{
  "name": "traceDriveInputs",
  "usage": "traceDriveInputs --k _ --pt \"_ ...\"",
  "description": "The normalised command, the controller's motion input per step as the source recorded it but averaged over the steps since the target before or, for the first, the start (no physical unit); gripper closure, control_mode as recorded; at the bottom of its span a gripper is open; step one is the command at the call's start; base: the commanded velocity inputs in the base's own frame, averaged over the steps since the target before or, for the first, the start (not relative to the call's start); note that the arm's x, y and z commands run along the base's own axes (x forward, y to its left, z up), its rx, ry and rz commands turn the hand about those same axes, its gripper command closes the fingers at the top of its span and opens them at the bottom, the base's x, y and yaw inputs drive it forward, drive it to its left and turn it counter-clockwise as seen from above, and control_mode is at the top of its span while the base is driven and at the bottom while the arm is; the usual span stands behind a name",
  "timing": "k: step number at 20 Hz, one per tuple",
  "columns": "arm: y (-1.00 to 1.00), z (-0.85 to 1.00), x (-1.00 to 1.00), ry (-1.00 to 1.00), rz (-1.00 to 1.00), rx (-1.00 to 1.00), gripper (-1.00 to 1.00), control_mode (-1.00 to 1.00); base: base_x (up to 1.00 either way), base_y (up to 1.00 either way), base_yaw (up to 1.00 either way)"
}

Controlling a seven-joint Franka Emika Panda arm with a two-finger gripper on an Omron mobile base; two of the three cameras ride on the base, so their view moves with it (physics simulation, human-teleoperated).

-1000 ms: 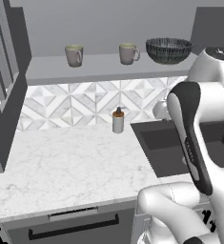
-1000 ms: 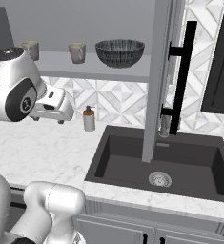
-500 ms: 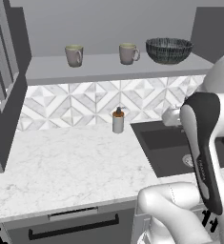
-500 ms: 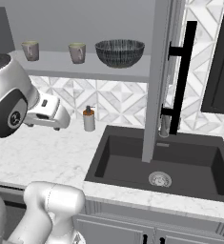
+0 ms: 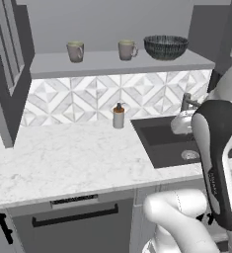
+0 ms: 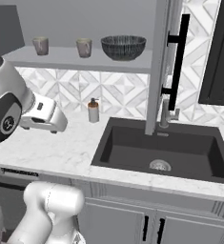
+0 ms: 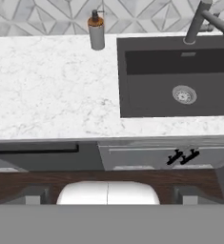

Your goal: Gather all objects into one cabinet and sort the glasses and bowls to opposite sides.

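Observation:
Inside the open grey cabinet (image 5: 48,65) two taupe glasses (image 5: 75,51) (image 5: 127,49) stand side by side on the shelf, with a wide dark patterned bowl (image 5: 165,47) to their right. The right base view shows the same glasses (image 6: 40,45) (image 6: 84,47) and bowl (image 6: 123,47). My gripper (image 7: 109,196) is open and holds nothing; it hangs well in front of the counter and below the shelf, looking down at the worktop. The white hand (image 6: 43,114) sits at the left of the right base view, and the arm (image 5: 213,163) rises at the right of the left base view.
A soap dispenser (image 5: 118,116) stands on the marble counter (image 5: 63,158) by the tiled wall. The dark sink (image 6: 161,150) with its faucet (image 6: 165,112) lies to the right. An open cabinet door (image 6: 158,62) with a black bar handle (image 6: 178,52) hangs above the sink; another door (image 5: 9,74) stands at the left.
The arm has swung lower and back from the shelf, rightwards in the left base view and down-left in the right base view. The tableware has stayed in place.

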Motion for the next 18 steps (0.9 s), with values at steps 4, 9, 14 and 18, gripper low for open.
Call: traceDriveInputs --k 4,9,14,18 --pt "0.0 0.0 0.0 0.0 0.0 0.0 -1.0 1.0 -1.0 -0.04 0.0" --pt "0.0 0.0 0.0 0.0 0.0 0.0 -1.0 1.0 -0.91 -0.01 0.0" --pt "0.0 0.0 0.0 0.0 0.0 0.0 -1.0 1.0 -0.33 0.15 0.02" --pt "0.0 0.0 0.0 0.0 0.0 0.0 -1.0 1.0 -0.17 -0.33 -0.07"
